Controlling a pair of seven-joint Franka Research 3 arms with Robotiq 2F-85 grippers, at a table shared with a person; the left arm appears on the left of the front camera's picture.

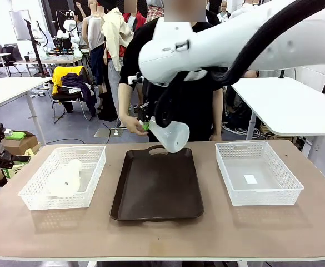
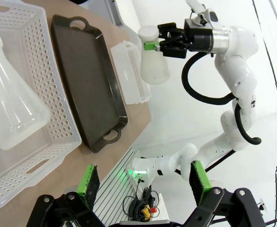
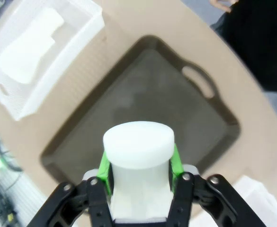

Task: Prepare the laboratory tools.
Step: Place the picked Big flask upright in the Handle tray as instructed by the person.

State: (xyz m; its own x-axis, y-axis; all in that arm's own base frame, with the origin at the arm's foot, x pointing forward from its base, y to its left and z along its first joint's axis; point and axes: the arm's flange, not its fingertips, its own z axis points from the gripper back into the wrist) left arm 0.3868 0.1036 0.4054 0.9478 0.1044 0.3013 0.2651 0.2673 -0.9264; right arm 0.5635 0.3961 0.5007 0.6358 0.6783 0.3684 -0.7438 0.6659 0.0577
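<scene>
My right gripper (image 1: 146,125) is shut on the neck of a translucent whitish flask (image 1: 172,136). The flask hangs tilted above the far end of the dark brown tray (image 1: 156,192). In the right wrist view the green pads (image 3: 105,165) clamp the flask's neck (image 3: 138,146) over the tray (image 3: 143,109). From the left wrist view, the same gripper (image 2: 152,45) holds the flask (image 2: 155,68) high in the air. A second flask (image 1: 65,179) lies on its side in the left white basket (image 1: 93,189). My left gripper (image 2: 143,182) stands open, off the table's left end.
An empty white mesh basket (image 1: 229,183) holding just a small label sits to the right of the tray. A person in black stands at the far edge, one hand (image 1: 130,124) close to my right gripper. Bare tabletop runs along the near edge.
</scene>
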